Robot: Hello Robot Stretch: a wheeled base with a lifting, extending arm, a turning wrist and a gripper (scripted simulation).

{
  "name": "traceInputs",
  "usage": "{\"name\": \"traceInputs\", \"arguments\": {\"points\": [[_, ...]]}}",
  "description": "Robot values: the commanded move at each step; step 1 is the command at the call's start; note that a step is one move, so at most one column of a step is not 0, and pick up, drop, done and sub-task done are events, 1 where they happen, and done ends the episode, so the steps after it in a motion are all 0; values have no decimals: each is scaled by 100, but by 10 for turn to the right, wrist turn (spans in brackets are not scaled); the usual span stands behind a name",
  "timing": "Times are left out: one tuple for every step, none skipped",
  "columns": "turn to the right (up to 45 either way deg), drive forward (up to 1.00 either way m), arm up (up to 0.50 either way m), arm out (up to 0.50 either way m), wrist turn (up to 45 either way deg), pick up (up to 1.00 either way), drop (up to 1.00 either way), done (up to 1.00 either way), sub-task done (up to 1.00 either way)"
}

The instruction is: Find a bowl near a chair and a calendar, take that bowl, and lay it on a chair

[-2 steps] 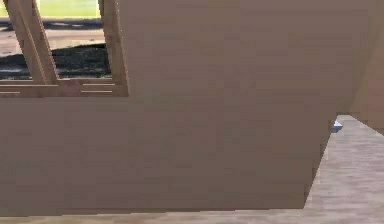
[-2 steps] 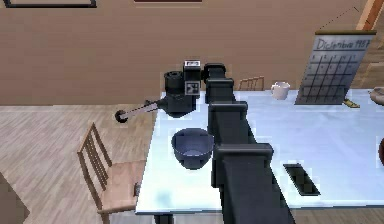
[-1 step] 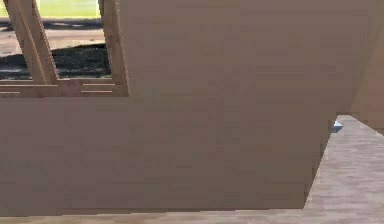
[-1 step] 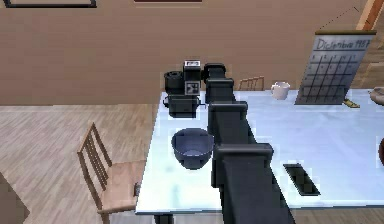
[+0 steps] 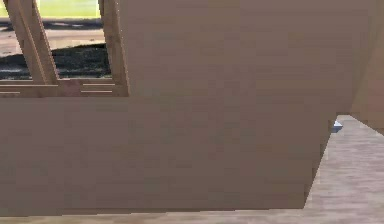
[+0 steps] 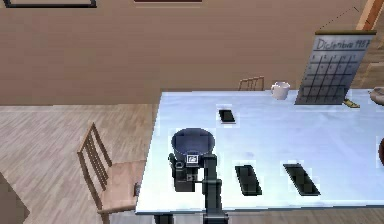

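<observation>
1. Arm bar (image 6: 211, 200) pokes up from the bottom edge of the arm side view. The tool (image 6: 184, 172) is at its far end, with the pale blue counter (image 6: 300, 130) behind it.
2. The bowl (image 6: 194, 139), dark and round, sits on the counter right at the tool, on its far side and pretty much straight along the line of reach. I can't tell whether they're touching.
3. I honestly can't make out how the tool's fingers are set. I also can't tell whether it has anything, since the bowl sits right behind it.
4. The calendar (image 6: 330, 70) stands upright at the counter's far right, well apart from the bowl. A wooden chair (image 6: 105, 175) is tucked at the counter's left edge, near the bowl.
5. My guess is the grab is a straight reach outward. The bowl is round, so it has no long axis to line up with. After that the carry goes toward the view's left and down to the chair seat, which sits lower than the countertop.
6. Up front it's just a tan wall (image 5: 200, 110), close, with a wood-framed window (image 5: 60, 50) at the upper left.
</observation>
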Motion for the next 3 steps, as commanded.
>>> {"name": "traceInputs", "arguments": {"points": [[0,0,0,0,0,100,0,0,0],[0,0,10,0,0,0,0,0,0],[0,0,16,0,0,0,0,0,0]]}}
